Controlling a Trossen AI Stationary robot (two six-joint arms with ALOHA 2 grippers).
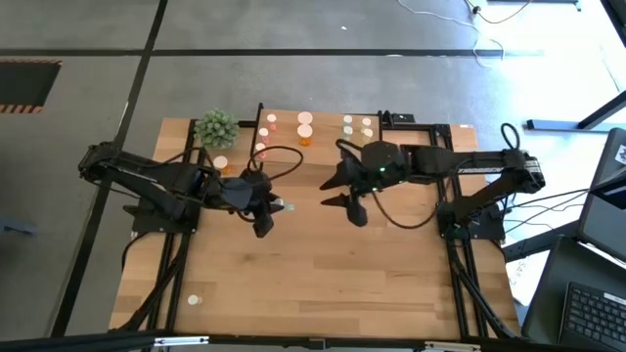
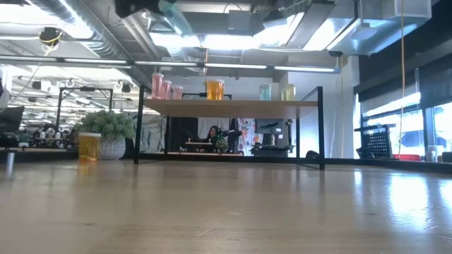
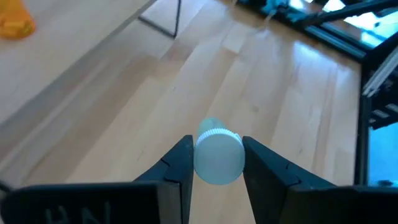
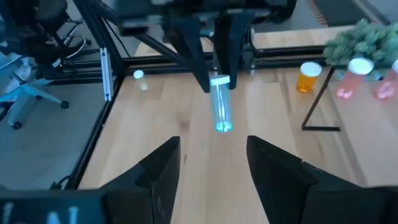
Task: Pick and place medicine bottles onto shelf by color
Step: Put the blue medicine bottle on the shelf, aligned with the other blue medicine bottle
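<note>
Gripping a pale green medicine bottle [image 3: 217,155] by its cap end, the left gripper [image 3: 217,163] hangs above the surface [image 1: 323,274]; opposite, the right gripper [image 4: 211,165] stands open, empty.

Near tabletop [image 1: 323,284] open; shelf [image 1: 430,125], plant [image 1: 215,128] block the back.
</note>
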